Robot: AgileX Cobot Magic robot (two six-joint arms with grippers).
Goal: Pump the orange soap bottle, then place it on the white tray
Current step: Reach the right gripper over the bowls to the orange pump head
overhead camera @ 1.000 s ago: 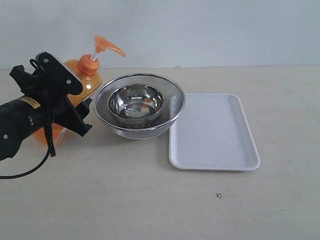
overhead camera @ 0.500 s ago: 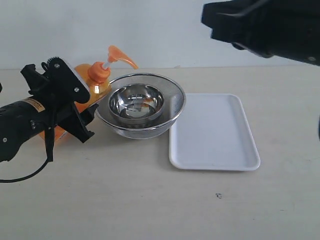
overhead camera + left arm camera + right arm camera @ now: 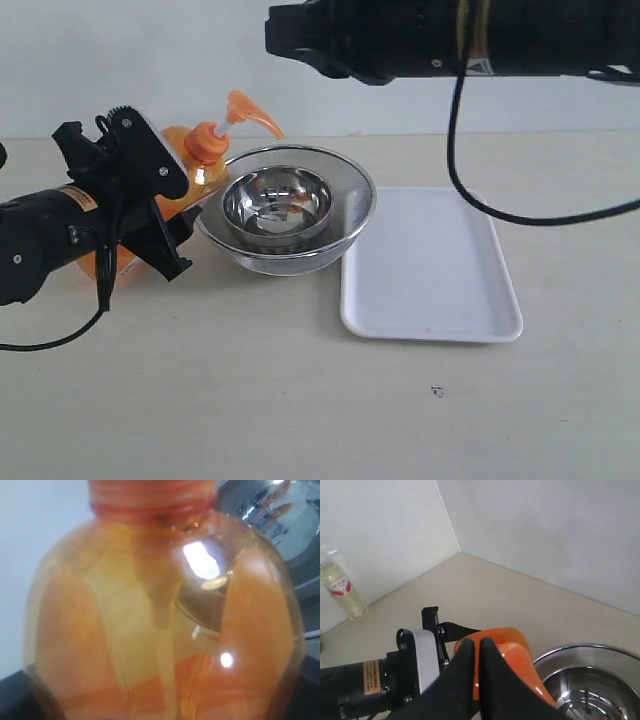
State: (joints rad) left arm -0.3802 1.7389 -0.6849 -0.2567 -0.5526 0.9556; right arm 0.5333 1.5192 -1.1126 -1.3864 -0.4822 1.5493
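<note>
Right gripper arrived, shut — over bottle

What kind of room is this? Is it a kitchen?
Probably not a real kitchen, more likely a robot test lab. The orange soap bottle, strainer and white tray are on a plain beige table with blank white walls, and black robot arms reach over them.

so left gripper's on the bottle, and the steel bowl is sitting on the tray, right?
Not quite. The left gripper is clamped on the bottle, but the bowl sits in the strainer, beside the tray, not on it. The exterior view shows this.
</note>
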